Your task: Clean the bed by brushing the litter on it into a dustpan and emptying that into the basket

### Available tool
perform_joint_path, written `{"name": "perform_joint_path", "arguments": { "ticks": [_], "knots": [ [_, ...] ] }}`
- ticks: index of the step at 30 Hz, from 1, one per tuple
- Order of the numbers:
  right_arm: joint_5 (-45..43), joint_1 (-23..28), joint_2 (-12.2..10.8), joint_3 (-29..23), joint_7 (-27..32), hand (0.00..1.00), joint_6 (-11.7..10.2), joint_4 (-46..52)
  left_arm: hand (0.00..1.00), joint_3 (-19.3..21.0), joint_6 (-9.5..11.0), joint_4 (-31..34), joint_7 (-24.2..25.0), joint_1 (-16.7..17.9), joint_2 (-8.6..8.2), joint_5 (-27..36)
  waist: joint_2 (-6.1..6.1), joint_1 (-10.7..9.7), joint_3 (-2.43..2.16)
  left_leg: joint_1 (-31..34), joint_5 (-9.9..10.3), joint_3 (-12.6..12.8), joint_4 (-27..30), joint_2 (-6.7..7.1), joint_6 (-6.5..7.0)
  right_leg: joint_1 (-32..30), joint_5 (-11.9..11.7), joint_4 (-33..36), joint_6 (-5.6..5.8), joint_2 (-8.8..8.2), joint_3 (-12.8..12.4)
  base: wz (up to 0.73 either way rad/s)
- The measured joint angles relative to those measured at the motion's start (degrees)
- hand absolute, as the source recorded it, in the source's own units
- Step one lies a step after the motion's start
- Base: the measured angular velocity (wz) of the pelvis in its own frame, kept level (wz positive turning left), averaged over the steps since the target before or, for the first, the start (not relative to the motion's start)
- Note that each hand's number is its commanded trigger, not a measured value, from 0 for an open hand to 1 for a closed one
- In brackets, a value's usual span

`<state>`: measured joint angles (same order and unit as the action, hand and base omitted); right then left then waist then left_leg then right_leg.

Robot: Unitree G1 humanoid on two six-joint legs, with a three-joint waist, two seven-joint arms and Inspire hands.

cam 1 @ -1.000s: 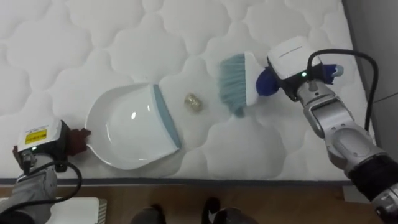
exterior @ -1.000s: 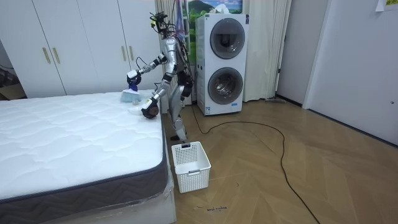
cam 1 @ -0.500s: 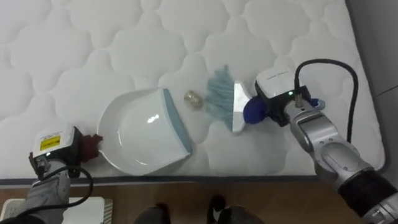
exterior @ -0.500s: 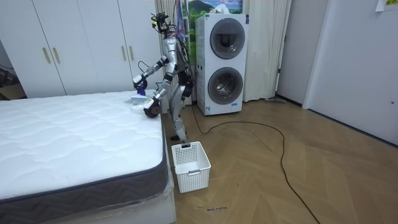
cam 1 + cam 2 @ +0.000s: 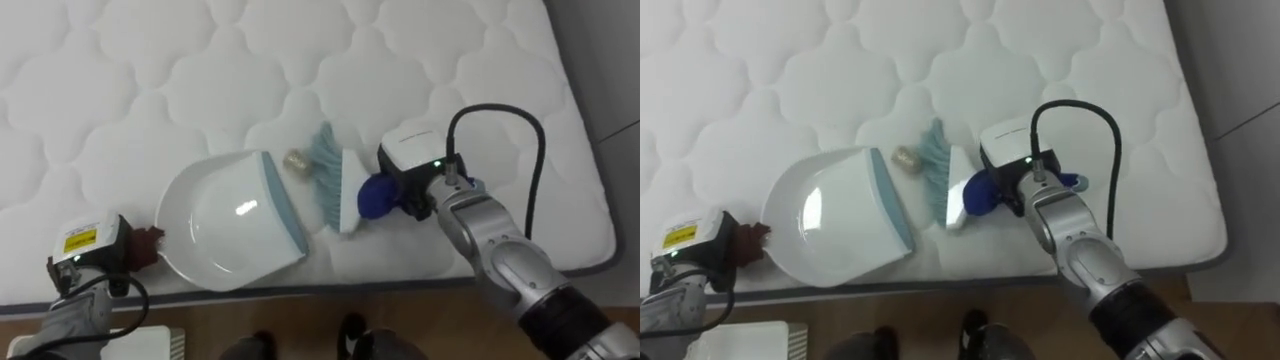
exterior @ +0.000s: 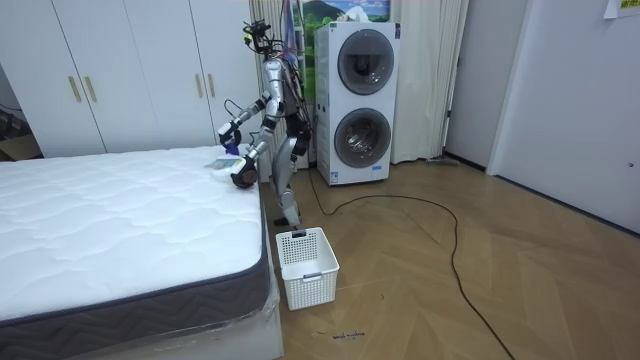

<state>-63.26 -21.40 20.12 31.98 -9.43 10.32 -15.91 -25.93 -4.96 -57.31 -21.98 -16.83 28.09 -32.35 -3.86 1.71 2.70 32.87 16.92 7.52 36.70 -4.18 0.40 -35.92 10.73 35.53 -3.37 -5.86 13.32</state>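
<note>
Two hands on a quilted mattress (image 5: 150, 80): right hand (image 5: 412, 188) curled round a hand brush (image 5: 335, 188), bristles touching a crumpled scrap (image 5: 296, 160) beside the dustpan (image 5: 235, 225); left hand (image 5: 92, 250) clasps its handle.

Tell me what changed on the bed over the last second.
The right hand, holding the brush, swept it leftward toward the dustpan, pushing the small scrap up to the dustpan's blue lip. The dustpan stayed flat on the mattress, with the left hand at its handle end.
</note>
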Motion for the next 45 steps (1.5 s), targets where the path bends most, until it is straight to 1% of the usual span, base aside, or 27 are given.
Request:
{"name": "perform_joint_path", "arguments": {
  "ticks": [7,10,16,19,24,28,31,33,35,39,42,45],
  "knots": [
    [0.1,0.35,-0.19,0.67,-0.37,1.0,0.0,1.33,1.0,-0.08,0.22,0.16,-1.07,0.26,0.0,0.25,-0.01,0.04,-0.01,0.44,-0.02,-0.08,0.06,-0.01,-0.01,-0.33,0.0,-0.04,0.0,-0.02,0.16,0.0],
    [0.0,0.67,0.08,0.64,-1.19,1.0,0.03,3.33,1.0,-0.15,0.17,0.38,-1.57,0.53,0.0,0.22,-0.02,0.03,-0.02,0.47,-0.02,-0.11,0.07,-0.01,-0.01,-0.34,0.0,-0.02,-0.01,-0.04,0.22,0.0],
    [-0.08,0.65,-0.1,1.44,-1.34,1.0,0.03,3.92,1.0,-1.0,0.16,-0.12,-2.66,0.51,0.01,0.19,-0.06,0.15,-0.05,0.48,-0.01,-0.1,0.44,-0.06,-0.01,-0.38,0.01,0.26,-0.02,-0.02,0.12,0.0],
    [-0.36,0.51,0.01,2.53,-1.79,1.0,-0.07,5.76,1.0,-1.05,0.36,-0.59,-2.86,0.52,0.14,0.14,-0.3,0.3,-0.21,0.69,0.0,0.41,0.7,-0.1,-0.01,-1.09,0.03,0.53,-0.07,0.06,-0.55,-0.07],
    [0.44,0.06,-0.55,5.07,-2.03,1.0,-0.93,6.02,1.0,-1.26,1.99,-3.1,-3.52,0.08,0.14,0.16,-0.34,0.39,-0.23,0.68,0.01,0.57,1.14,-0.16,-0.04,-1.23,0.11,1.08,-0.24,-0.01,-0.68,-0.01],
    [0.66,0.05,-0.6,5.48,-2.08,1.0,-1.61,6.02,1.0,-1.23,2.76,-4.49,-3.87,0.09,0.14,0.12,-0.41,0.55,-0.27,0.76,0.02,0.54,1.31,-0.17,-0.04,-1.28,0.09,1.15,-0.26,-0.05,-0.63,0.0],
    [0.17,0.05,-0.63,5.63,-2.14,1.0,-1.7,6.04,1.0,-1.26,2.91,-4.56,-3.95,0.12,0.14,-0.1,-0.54,0.82,-0.35,0.96,0.02,0.55,1.38,-0.18,-0.03,-1.46,0.07,1.14,-0.29,-0.07,-0.57,0.0],
    [-0.21,0.04,-0.64,5.65,-2.25,1.0,-1.72,6.1,1.0,-1.24,2.99,-4.59,-4.3,0.02,0.14,-1.11,-0.82,1.54,-0.52,1.17,0.02,0.81,1.31,-0.28,-0.04,-1.87,-0.01,1.14,-0.41,-0.03,-0.6,-0.06],
    [-0.21,0.04,-0.74,5.64,-2.55,1.0,-1.77,6.1,1.0,-1.22,3.01,-4.64,-4.48,0.12,0.16,-1.48,-0.97,1.79,-0.6,1.27,0.02,0.86,1.24,-0.27,-0.04,-2.03,-0.02,1.18,-0.44,-0.07,-0.56,-0.02],
    [-0.19,0.04,-1.63,5.57,-4.01,1.0,-1.76,6.1,1.0,-1.16,3.01,-4.65,-4.82,0.14,0.44,-3.32,-1.35,1.91,-0.58,1.57,0.02,0.83,1.2,-0.26,-0.05,-2.2,-0.01,1.11,-0.43,-0.05,-0.54,0.0],
    [-0.17,0.04,-1.95,5.61,-4.42,1.0,-1.77,6.1,1.0,-1.17,3.01,-4.58,-4.81,0.05,0.63,-4.22,-1.62,2.05,-0.56,1.63,0.03,0.8,1.2,-0.25,-0.04,-2.2,0.0,1.08,-0.42,-0.06,-0.51,0.0],
    [-0.18,0.04,-1.93,5.61,-4.55,1.0,-1.76,6.09,1.0,-1.06,3.01,-4.59,-4.76,-0.18,0.69,-4.58,-1.63,2.06,-0.55,1.85,0.03,0.56,1.3,-0.27,-0.05,-2.2,0.0,1.0,-0.42,-0.05,-0.29,0.02]
  ]
}}
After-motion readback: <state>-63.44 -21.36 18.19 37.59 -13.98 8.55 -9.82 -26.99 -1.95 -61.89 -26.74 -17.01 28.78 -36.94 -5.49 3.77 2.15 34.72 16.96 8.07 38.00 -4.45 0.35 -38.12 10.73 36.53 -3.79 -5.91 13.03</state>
